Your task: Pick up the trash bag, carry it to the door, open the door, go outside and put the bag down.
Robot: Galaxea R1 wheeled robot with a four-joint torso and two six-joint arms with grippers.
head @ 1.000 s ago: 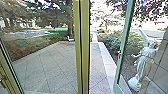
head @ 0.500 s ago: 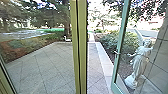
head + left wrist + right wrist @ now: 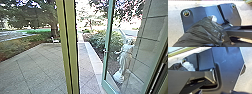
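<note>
In the left wrist view the black trash bag (image 3: 201,32) is bunched together at my left gripper (image 3: 223,40), which is shut on it. Dark plastic of the trash bag (image 3: 178,67) also shows in the right wrist view, beside something crumpled and white. The glass door (image 3: 108,42), with a green frame and a handle, stands open at the right of the head view. A yellow-green post (image 3: 71,47) rises left of the opening. Whether my right gripper is open or shut cannot be told.
Beyond the doorway lies tiled paving (image 3: 37,67) with a pale kerb (image 3: 93,57) along a planted bed. A white statue (image 3: 123,60) shows through the door glass, near a stone wall (image 3: 152,37). A small white object (image 3: 55,40) stands by the tree.
The head camera has turned to the right, so the whole outdoor scene and the post have shifted left in its view. A dark frame edge has come in at the right.
</note>
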